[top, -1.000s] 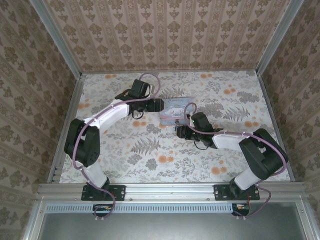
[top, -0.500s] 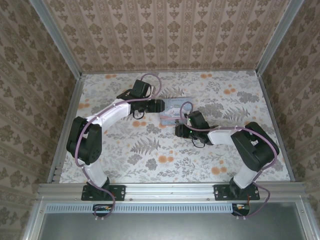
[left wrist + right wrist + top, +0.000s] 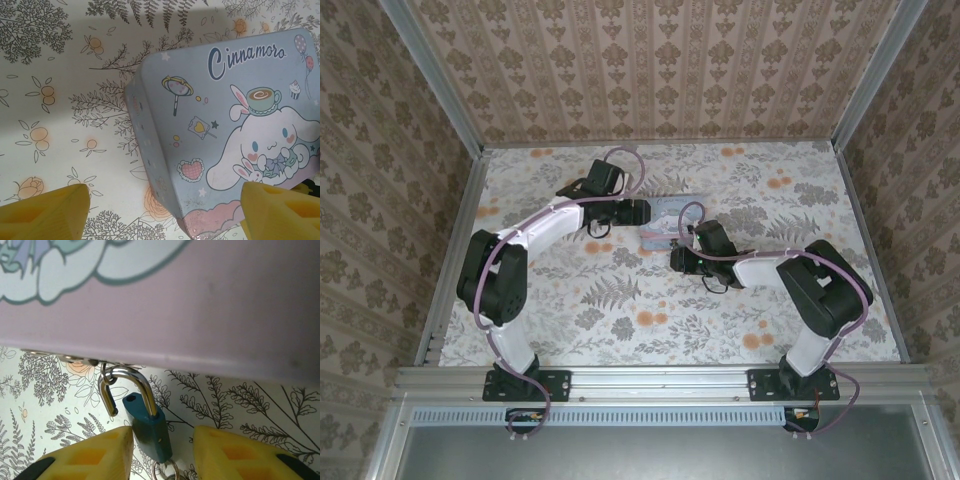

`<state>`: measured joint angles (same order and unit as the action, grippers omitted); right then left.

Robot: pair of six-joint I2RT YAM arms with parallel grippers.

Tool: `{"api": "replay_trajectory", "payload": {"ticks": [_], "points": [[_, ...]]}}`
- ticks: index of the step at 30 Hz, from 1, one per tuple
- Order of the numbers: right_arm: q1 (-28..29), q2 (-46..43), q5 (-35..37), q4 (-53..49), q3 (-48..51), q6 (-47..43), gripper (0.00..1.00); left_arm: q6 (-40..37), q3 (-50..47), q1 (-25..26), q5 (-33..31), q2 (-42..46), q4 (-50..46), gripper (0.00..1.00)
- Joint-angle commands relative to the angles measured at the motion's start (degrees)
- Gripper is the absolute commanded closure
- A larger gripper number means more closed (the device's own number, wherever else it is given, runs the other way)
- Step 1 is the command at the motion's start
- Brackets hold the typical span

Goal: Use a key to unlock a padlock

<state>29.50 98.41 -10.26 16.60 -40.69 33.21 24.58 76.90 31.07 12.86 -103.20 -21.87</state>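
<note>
Small teal padlock point(image 3: 148, 432), silver shackle open, hooked to the pastel tin's point(image 3: 210, 305) hasp, tilted between my right end effector's point(image 3: 162, 437) fingers point(image 3: 95, 455).

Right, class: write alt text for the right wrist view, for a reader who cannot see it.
A small teal padlock, its silver shackle sprung open, is hooked to the edge of a pink-sided tin on a leaf-patterned table. The right end effector straddles the padlock body with its yellow fingers.

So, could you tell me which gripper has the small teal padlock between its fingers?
The right gripper: the small teal padlock sits between its fingers, shackle open. The left gripper, wide open, faces the pastel blue-pink cartoon tin box.
</note>
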Motion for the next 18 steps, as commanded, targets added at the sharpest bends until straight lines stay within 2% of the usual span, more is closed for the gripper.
{"api": "replay_trajectory", "payload": {"ticks": [1, 10, 14, 18], "points": [[0.5, 3.0, -1.0, 2.3, -1.4, 0.3, 0.65, -0.4, 2.2, -0.3, 0.8, -0.8, 0.1, 0.20], [0.5, 1.3, 0.0, 1.1, -1.1, 0.1, 0.96, -1.0, 2.1, -0.1, 0.4, -0.6, -0.1, 0.20], [-0.1, -0.9, 0.2, 0.8, 0.5, 0.7, 1.00, -3.3, 2.3, 1.6, -3.5, -0.4, -2.0, 0.20], [-1.1, -2.6, -0.5, 1.1, 2.6, 1.5, 1.00, -7.1, 4.9, 5.7, -11.2, -1.1, -5.9, 0.20]]}}
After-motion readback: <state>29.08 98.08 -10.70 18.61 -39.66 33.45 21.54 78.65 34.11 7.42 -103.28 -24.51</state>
